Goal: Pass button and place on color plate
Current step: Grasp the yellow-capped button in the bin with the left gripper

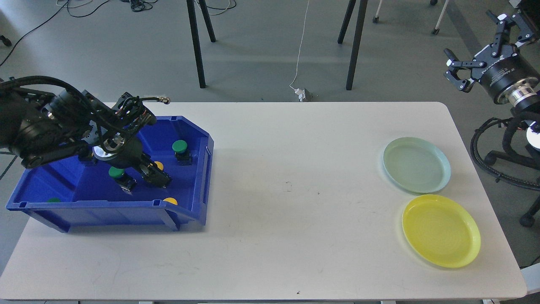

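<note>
A blue bin (pixel 202 169) at the table's left holds several push buttons with green or yellow caps. A green button (pixel 180 146) stands at the back right, another green button (pixel 116 172) in the middle, and a yellow cap (pixel 171 201) shows at the front wall. My left gripper (pixel 156 175) is down inside the bin on a half-hidden yellow button (pixel 159 165); its dark fingers cannot be told apart. My right gripper (pixel 472 36) is open and empty, high off the table's far right corner. A pale green plate (pixel 416 164) and a yellow plate (pixel 441 230) lie at the right.
A green cap (pixel 54 200) peeks at the bin's front left corner. Black stand legs (pixel 197 46) and a white cable (pixel 300 50) are on the floor behind the table. A black cable loop (pixel 489 160) hangs off the right edge.
</note>
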You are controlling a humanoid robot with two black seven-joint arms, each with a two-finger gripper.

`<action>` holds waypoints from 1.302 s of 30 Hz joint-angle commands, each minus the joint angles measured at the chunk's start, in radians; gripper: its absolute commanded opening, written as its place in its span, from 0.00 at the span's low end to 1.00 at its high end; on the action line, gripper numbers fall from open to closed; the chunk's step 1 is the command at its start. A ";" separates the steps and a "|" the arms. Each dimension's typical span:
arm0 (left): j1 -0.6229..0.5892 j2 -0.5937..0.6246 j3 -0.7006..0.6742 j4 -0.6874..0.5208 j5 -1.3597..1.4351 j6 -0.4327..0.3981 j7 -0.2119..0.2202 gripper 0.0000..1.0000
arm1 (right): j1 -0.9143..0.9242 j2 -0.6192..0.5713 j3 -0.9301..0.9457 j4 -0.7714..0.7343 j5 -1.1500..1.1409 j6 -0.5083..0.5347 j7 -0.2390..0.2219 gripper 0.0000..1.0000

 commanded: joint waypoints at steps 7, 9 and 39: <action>0.057 -0.002 -0.027 0.083 0.000 0.000 0.000 0.96 | -0.004 0.005 -0.006 0.001 0.000 0.000 0.000 1.00; 0.064 -0.002 -0.031 0.091 -0.005 0.000 0.000 0.96 | -0.007 0.004 -0.005 0.000 0.000 0.000 0.000 1.00; 0.209 -0.089 -0.117 0.284 -0.002 0.037 0.000 0.30 | -0.053 0.005 -0.005 0.000 0.000 0.000 0.002 1.00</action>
